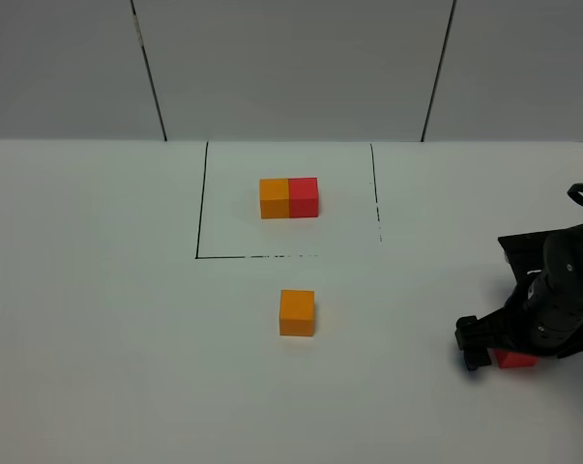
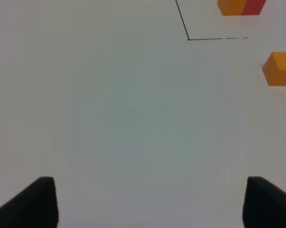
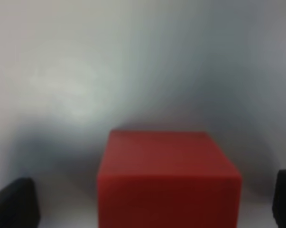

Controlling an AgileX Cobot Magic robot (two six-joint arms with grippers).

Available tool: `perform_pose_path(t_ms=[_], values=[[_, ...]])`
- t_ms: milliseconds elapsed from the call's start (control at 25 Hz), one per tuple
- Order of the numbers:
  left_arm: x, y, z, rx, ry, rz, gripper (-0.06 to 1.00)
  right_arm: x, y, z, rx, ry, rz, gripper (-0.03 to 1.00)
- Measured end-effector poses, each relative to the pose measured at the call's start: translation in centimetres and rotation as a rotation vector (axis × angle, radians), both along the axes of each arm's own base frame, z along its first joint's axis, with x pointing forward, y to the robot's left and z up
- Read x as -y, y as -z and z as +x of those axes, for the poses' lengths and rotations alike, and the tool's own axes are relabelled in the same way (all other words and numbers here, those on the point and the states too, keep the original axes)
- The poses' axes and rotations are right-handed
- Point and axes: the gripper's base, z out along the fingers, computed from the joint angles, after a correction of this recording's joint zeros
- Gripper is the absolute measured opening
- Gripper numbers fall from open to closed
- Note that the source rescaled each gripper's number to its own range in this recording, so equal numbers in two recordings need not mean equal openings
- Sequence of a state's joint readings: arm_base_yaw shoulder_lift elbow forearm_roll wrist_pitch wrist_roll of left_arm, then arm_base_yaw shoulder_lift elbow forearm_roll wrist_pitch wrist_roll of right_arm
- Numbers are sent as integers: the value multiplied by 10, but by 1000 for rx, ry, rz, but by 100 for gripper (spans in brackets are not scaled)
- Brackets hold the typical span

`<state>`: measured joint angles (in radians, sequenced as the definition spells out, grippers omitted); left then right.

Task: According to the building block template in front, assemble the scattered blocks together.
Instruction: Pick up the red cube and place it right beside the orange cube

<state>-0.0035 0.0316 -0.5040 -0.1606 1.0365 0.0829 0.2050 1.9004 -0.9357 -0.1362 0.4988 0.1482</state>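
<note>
Right end effector spread astride red block; orange block apart.

Exterior high view: template bar lies on the table inside the outlined square, upper centre of frame, roughly mid-square, its two halves side by side left to right. First loose cube sits at frame centre, just below the square's lower line and outside it, apart from the bar. Second loose cube sits lower right of frame, between the fingers of the right gripper, a gap on either side. Left wrist view: left gripper hangs over the table, well apart from the first loose cube and the bar, which lies beyond that cube.
</note>
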Motion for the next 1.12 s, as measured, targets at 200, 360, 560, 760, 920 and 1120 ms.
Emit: perform_pose_path(t_ms=[200, 360, 560, 760, 920, 1120], values=[[0, 0, 0, 0, 0, 0, 67, -1, 0, 0, -3, 21, 10, 74], [0, 0, 0, 0, 0, 0, 67, -1, 0, 1, 10, 31, 17, 45], [0, 0, 0, 0, 0, 0, 67, -1, 1, 1, 8, 28, 14, 2], [0, 0, 0, 0, 0, 0, 67, 1, -2, 1, -32, 0, -21, 0], [0, 0, 0, 0, 0, 0, 67, 3, -13, 6, -147, -138, -101, 0], [0, 0, 0, 0, 0, 0, 67, -16, -50, 30, -153, -546, -178, 0]])
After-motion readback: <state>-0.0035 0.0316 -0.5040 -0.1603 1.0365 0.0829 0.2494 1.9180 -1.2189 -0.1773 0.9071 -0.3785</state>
